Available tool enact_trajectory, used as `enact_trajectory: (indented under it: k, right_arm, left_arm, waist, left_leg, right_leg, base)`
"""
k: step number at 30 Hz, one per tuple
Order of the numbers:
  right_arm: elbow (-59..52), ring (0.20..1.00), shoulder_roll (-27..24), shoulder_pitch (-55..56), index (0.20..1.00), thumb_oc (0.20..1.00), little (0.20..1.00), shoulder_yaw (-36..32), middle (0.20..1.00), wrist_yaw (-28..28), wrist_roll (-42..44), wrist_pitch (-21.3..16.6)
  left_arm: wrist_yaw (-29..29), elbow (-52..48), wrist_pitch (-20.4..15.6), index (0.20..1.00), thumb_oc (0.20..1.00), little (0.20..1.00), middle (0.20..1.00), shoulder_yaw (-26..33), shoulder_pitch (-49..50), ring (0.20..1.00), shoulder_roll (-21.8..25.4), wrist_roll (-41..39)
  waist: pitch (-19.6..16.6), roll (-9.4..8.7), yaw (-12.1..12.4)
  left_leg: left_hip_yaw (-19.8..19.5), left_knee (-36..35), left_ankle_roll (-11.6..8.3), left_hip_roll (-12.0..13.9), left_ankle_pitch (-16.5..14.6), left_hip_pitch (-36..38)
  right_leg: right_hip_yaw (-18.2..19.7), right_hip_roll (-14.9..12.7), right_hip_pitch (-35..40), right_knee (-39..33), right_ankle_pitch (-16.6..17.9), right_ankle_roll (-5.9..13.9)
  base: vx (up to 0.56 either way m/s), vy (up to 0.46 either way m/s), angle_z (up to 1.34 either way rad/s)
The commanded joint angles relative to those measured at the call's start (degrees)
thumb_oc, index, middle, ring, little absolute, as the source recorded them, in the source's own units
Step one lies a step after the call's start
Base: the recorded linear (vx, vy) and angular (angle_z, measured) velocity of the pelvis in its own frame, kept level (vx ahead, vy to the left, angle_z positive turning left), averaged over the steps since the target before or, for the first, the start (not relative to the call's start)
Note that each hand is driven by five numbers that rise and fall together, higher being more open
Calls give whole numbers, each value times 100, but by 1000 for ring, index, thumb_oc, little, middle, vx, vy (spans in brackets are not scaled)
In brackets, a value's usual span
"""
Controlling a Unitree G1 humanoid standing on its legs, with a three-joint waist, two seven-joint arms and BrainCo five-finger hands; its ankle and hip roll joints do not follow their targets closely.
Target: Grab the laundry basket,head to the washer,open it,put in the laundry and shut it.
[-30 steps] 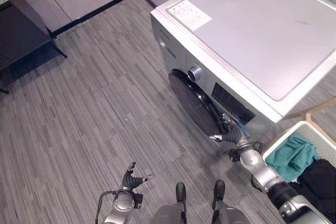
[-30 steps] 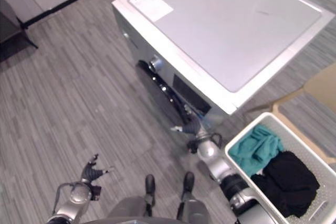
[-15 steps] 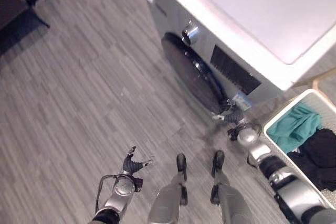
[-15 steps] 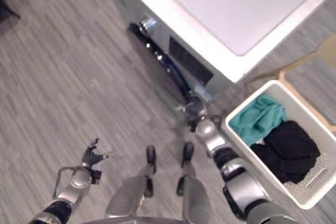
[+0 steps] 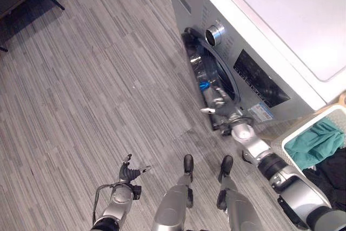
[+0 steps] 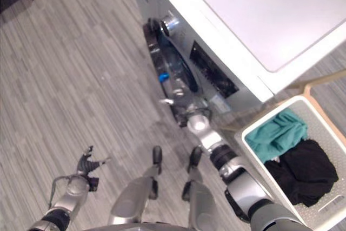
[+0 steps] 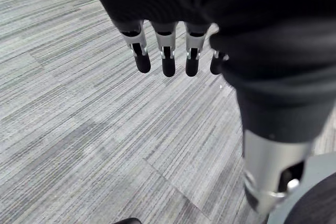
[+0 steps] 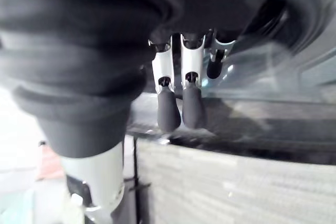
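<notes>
The silver, box-shaped washer (image 5: 281, 31) is seen with its smooth flat top and round dark glass door (image 5: 208, 82) facing the striped grey floor (image 5: 97, 79). The white perforated laundry basket (image 6: 303, 187), holding teal and black cloth, stands beside it. The right hand (image 5: 230, 117) is reached to the door's lower edge, fingers relaxed. The left hand (image 5: 128, 174) is held low, fingers spread.

Washer (image 5: 281, 20): pale grey-white top, silver-grey front, chrome knob (image 5: 215, 32), black display panel (image 5: 259, 79), dark tinted door (image 5: 208, 87) with a small blue spot showing in the glass. Laundry basket (image 6: 254, 133), lower right of frame: white, perforated walls. Inside it, teal cloth (image 6: 275, 136) and black cloth (image 6: 305, 171). Floor (image 5: 97, 90): grey carpet, fine streaked stripe pattern laid in blocks.
</notes>
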Motion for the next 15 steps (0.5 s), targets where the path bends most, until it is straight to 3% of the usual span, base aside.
enact_trajectory:
  k: [1, 5, 7, 10, 15]
  right_arm:
    - [-72, 1000, 1205, -1035, 1000, 1000, 1000, 579, 1000, 573, 286, -524]
    - [-215, 1000, 1770, -1649, 1000, 1000, 1000, 626, 1000, 510, 823, -708]
    - [-304, 1000, 1762, -1702, 1000, 1000, 1000, 593, 1000, 466, 864, -742]
    - [-321, 1000, 1386, -1733, 1000, 1000, 1000, 434, 1000, 299, 754, -721]
    - [-426, 1000, 773, -1472, 1000, 1000, 1000, 234, 1000, 238, 758, -621]
  left_arm:
    - [253, 292, -182, 1000, 1000, 1000, 1000, -424, -441, 1000, 307, -468]
    - [313, 316, -256, 1000, 1000, 1000, 1000, -695, -775, 1000, 281, -661]
    - [327, 291, -258, 1000, 1000, 1000, 1000, -719, -792, 1000, 287, -679]
    - [271, 130, -255, 1000, 1000, 1000, 1000, -694, -731, 1000, 348, -675]
    - [254, -418, -219, 1000, 1000, 1000, 1000, -727, -740, 1000, 439, -500]
  waist:
    - [-95, -369, 462]
    - [-30, -402, 702]
    - [-27, -401, 745]
    - [-38, -425, 851]
    - [11, -575, 748]
  left_leg:
    - [-207, 315, -195, 1, -220, -383]
    - [-460, 391, -248, -32, -182, -561]
    - [-545, 403, -263, -48, -167, -605]
    - [-735, 397, -271, -94, -160, -673]
    - [-651, 373, -262, -66, -166, -664]
  right_leg:
    - [70, -390, 71, 667, -1074, 458]
    - [-154, -408, 63, 709, -1129, 423]
    - [-247, -409, 83, 706, -1150, 417]
    - [-448, -408, 150, 670, -1194, 415]
    - [-364, -375, 126, 619, -1124, 443]
  base:
    - [-20, -95, 14]
    - [0, -88, 24]
    - [9, -85, 44]
    - [21, -52, 69]
    - [-5, 2, 20]
